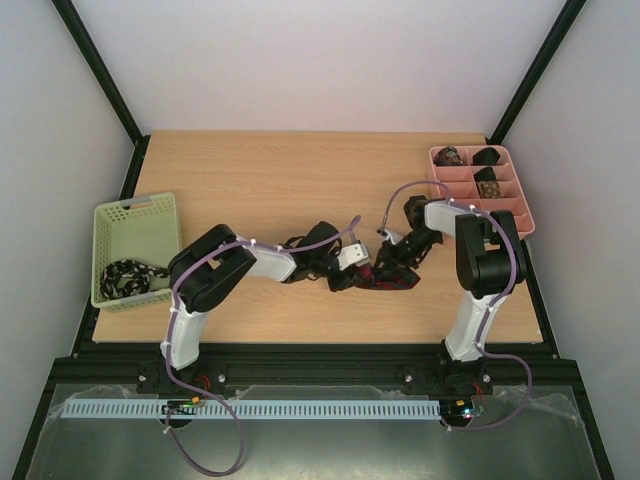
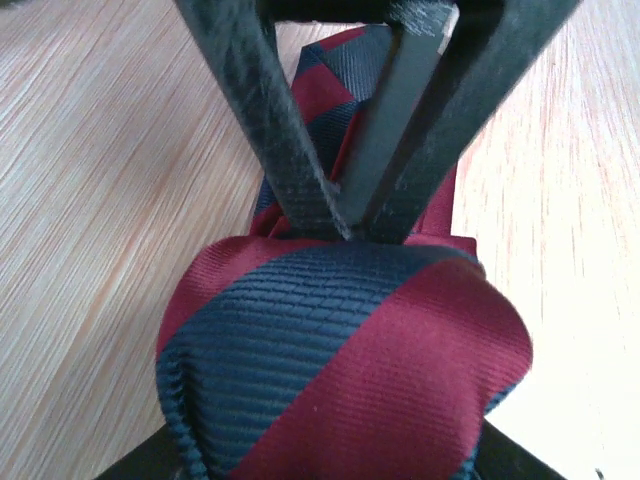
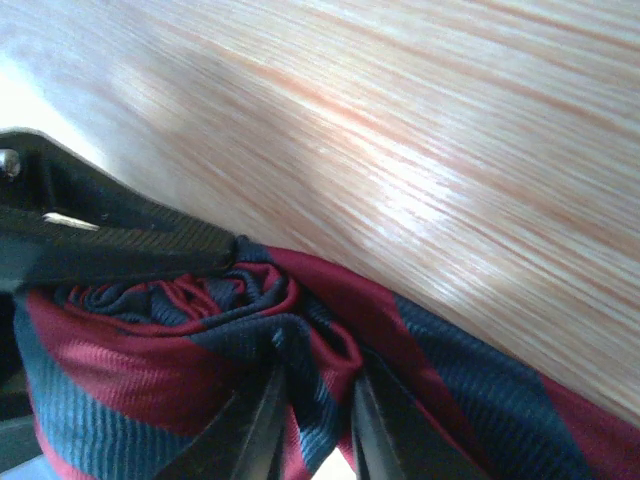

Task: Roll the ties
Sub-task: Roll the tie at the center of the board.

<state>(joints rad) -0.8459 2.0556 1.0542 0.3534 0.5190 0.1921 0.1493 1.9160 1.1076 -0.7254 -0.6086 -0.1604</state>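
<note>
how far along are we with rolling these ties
Done: three rolled coils sit in the pink tray. In hand: the red and navy tie is partly coiled, pinched by the left fingers and the right fingers, its tail not yet wound in. Left: a black-white tie lies unrolled in the green basket.

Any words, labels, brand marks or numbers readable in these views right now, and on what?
None readable in any view.
On the tie: stripes only, no label showing.
On the tray and basket: no markings visible from the top view.
</note>
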